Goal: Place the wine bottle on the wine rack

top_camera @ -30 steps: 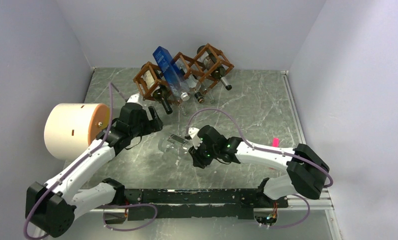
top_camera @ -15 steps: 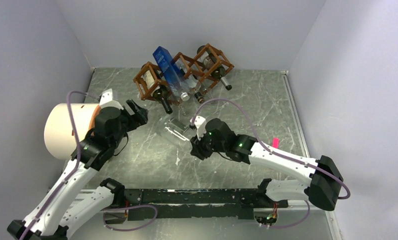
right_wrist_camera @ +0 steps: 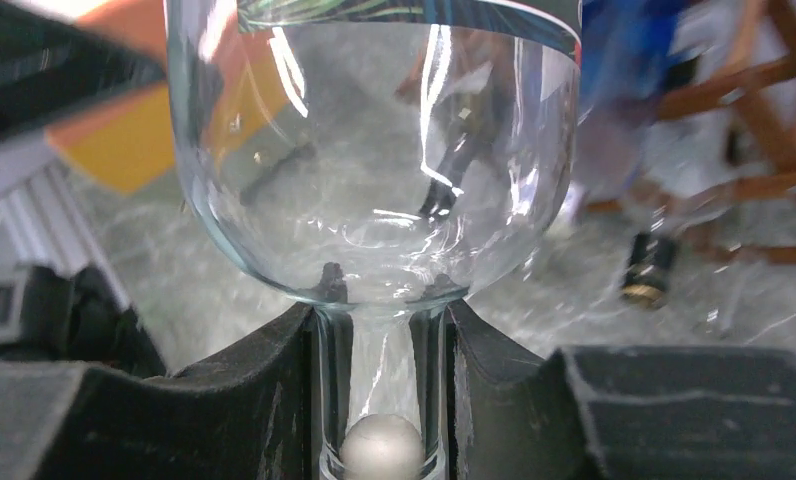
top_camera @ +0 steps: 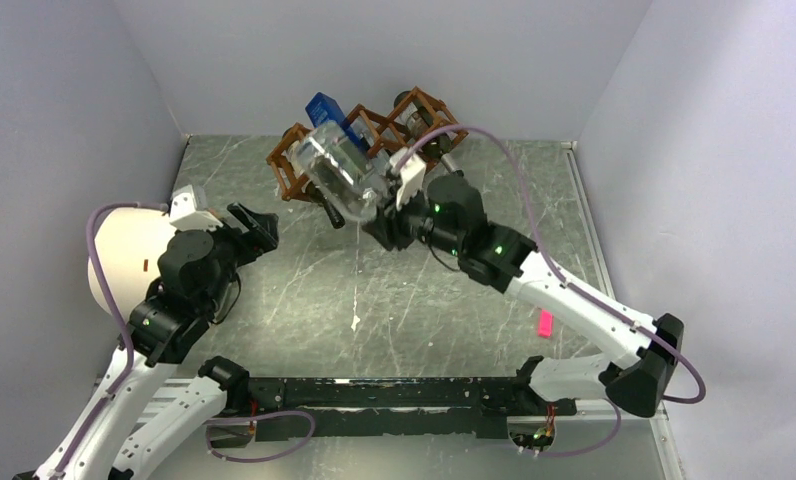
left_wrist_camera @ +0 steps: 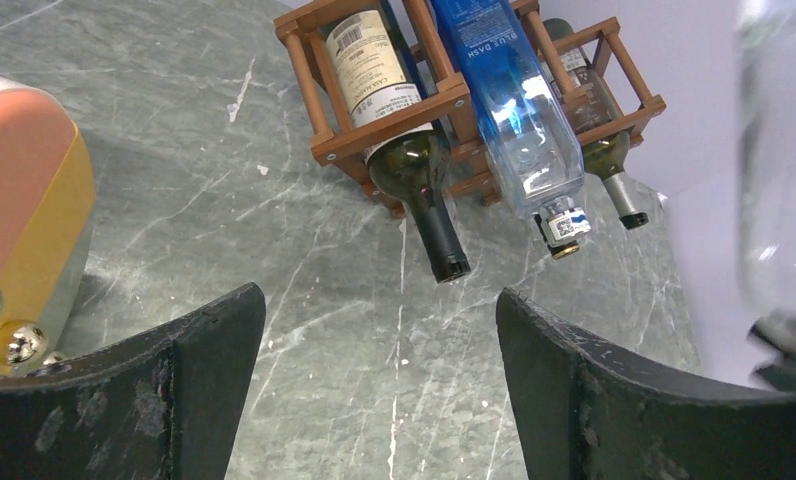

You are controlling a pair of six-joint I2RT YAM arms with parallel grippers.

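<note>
The right gripper (top_camera: 384, 203) is clamped on the neck of a clear glass wine bottle (top_camera: 339, 172), and the right wrist view shows its dark fingers (right_wrist_camera: 274, 360) pressed against both sides of the neck just below the shoulder. The bottle is held up off the grey marbled worktop (top_camera: 304, 290), tilted with its base pointing away from the arm toward the wine rack (top_camera: 292, 165) at the back. From above it overlaps the rack's left and middle cells, though whether the glass touches the wood I cannot tell. The reddish-brown rack already carries a dark bottle with a pale label (left_wrist_camera: 414, 170), a blue bottle (left_wrist_camera: 504, 90) and a green one with a grey cap (left_wrist_camera: 604, 165), all with necks pointing out toward the arms. The left gripper (top_camera: 254, 222) hangs over the left part of the worktop with its jaws apart and nothing between them, just beside a cream cylinder with an orange face (top_camera: 124, 250). A small pink object (top_camera: 545, 322) lies on the worktop near the right arm.
</note>
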